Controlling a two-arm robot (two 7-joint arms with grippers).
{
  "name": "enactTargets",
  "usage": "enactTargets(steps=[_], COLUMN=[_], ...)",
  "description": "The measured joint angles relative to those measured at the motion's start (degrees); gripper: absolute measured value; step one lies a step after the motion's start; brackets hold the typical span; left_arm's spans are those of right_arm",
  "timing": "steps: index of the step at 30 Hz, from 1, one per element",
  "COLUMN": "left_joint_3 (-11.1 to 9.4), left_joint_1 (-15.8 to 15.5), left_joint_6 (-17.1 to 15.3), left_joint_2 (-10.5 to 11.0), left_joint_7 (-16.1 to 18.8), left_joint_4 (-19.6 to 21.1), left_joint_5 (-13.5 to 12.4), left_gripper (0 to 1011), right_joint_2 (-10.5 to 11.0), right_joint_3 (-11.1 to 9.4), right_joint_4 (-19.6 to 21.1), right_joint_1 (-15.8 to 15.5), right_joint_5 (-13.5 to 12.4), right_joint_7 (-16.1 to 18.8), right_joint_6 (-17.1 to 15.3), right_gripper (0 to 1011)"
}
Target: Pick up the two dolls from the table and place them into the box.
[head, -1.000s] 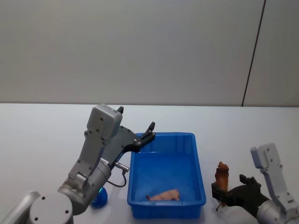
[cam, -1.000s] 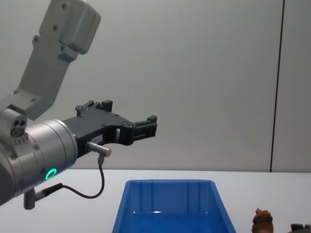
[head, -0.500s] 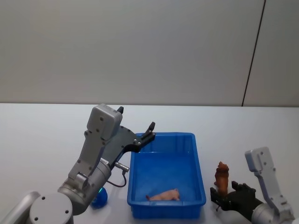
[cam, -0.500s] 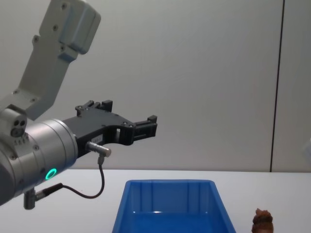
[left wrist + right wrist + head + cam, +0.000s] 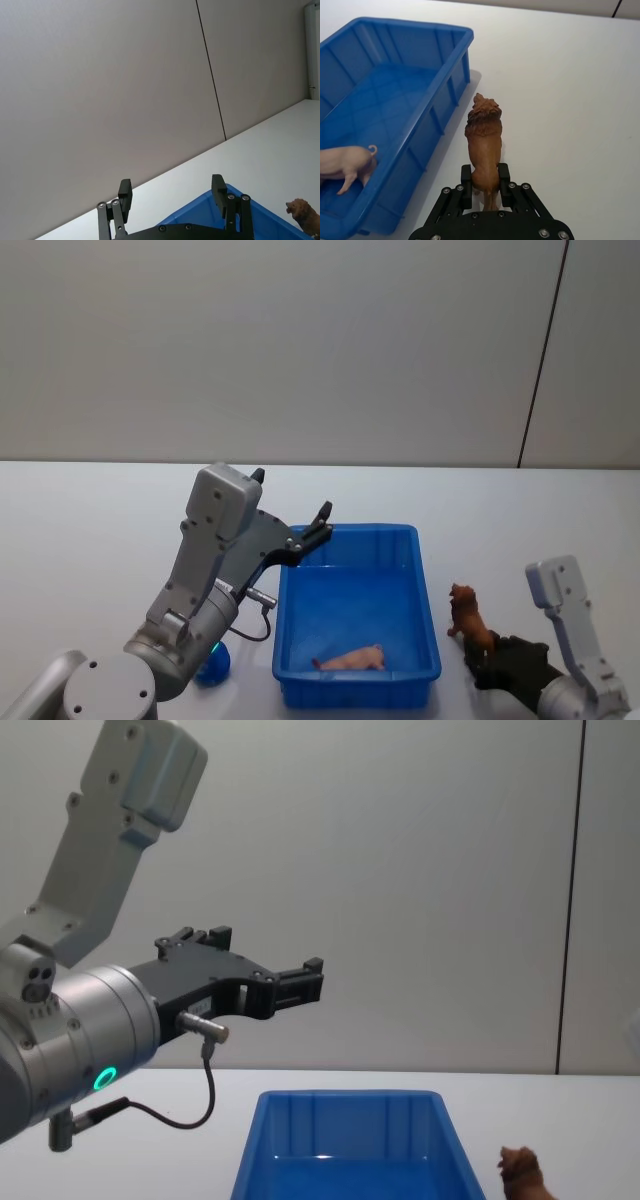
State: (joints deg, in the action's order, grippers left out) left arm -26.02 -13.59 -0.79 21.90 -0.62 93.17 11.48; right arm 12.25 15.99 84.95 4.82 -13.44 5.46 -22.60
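The blue box [image 5: 429, 612] stands on the white table [image 5: 90, 520] in front of me. The pale pink doll [image 5: 351, 658] lies on its side in the box's near end, and shows again as the pink doll [image 5: 344, 163]. My right gripper [image 5: 485, 187] is shut on the hind part of the brown doll [image 5: 483, 134], which leans head first toward the box's right wall [image 5: 446, 98]. In the head view the brown doll [image 5: 467, 617] sits just right of the box, above the right gripper [image 5: 492, 658]. My left gripper [image 5: 298, 529] hangs open over the box's far left corner.
A green-lit ring [image 5: 213, 662] glows on my left arm low beside the box. The left arm's big grey body [image 5: 70, 1020] takes up the left of the chest view. Bare tabletop [image 5: 570, 75] stretches right of and beyond the brown doll.
The brown doll has gone from standing upright to leaning toward the box and has shifted left with the right gripper. The left arm has not moved.
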Motion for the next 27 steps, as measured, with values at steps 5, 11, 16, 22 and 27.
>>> enactTargets(steps=[5, 11, 16, 22, 27], left_joint_3=[0.0, 0.0, 0.0, 0.0, 0.0], left_joint_1=[0.0, 0.0, 0.0, 0.0, 0.0], left_joint_6=[0.0, 0.0, 0.0, 0.0, 0.0], left_joint_2=[0.0, 0.0, 0.0, 0.0, 0.0], left_joint_7=[0.0, 0.0, 0.0, 0.0, 0.0], left_joint_4=[0.0, 0.0, 0.0, 0.0, 0.0], left_joint_5=[0.0, 0.0, 0.0, 0.0, 0.0], left_gripper=[1001, 1001, 1001, 1001, 1001], right_joint_2=[0.0, 0.1, 0.3, 0.4, 0.2], right_joint_3=[-0.2, -0.5, -0.7, -0.7, -0.4], right_joint_4=[0.9, 2.5, 4.3, 5.9, 6.9], right_joint_1=[-0.3, -0.3, 0.0, 0.7, 1.7], right_joint_5=[0.4, 1.1, 2.0, 3.0, 4.2], right_joint_7=[-1.5, -2.4, -1.7, 0.5, 3.5], right_joint_6=[1.5, 3.6, 5.5, 6.8, 7.5], right_gripper=[284, 286, 284, 284, 284])
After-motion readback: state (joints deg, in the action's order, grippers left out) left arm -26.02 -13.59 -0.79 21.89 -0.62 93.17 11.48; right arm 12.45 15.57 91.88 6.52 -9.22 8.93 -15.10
